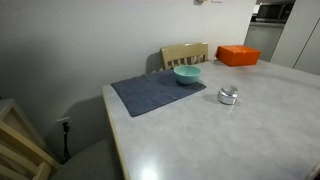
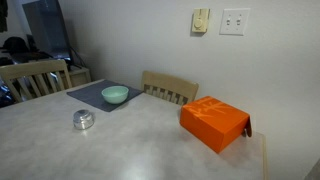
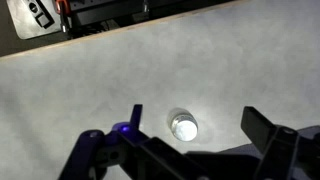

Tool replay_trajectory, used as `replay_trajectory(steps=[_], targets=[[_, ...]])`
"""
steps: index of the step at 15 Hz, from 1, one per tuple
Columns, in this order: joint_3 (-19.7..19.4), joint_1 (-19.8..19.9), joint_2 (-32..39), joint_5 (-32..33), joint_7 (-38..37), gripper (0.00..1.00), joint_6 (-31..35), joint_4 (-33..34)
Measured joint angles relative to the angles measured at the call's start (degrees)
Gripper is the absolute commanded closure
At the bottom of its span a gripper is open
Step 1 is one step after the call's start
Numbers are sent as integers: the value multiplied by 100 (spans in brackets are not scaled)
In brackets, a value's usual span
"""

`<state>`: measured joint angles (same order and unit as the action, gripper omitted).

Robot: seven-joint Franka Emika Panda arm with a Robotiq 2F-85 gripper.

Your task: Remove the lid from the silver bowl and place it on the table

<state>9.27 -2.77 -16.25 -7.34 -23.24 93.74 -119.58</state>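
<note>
The small silver bowl (image 1: 228, 100) stands on the pale table (image 1: 200, 140) beside the placemat, with the shiny lid (image 1: 228, 92) sitting on it. Both exterior views show it: bowl (image 2: 83, 125), lid (image 2: 83, 116), table (image 2: 140, 150). The arm is not in the first exterior view; in the second its fingers just show at the far left edge, near the top. In the wrist view my gripper (image 3: 198, 121) is open and empty, high above the table (image 3: 90, 80). A small round shiny thing (image 3: 183, 127) lies far below between the fingers; it looks like the lidded bowl from above, and I cannot tell lid from bowl there.
A teal bowl (image 1: 187, 74) (image 2: 115, 94) sits on a dark grey-blue placemat (image 1: 150, 95) (image 2: 92, 99). An orange box (image 1: 238, 55) (image 2: 214, 122) lies near a table corner. Wooden chairs (image 1: 185, 52) (image 2: 170, 88) (image 2: 35, 75) stand at the edges.
</note>
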Motion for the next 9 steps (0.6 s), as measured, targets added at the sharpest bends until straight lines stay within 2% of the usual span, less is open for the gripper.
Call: replay_trajectory(steps=[9], targets=[[-129,3,179,-2,93,0,63,106]])
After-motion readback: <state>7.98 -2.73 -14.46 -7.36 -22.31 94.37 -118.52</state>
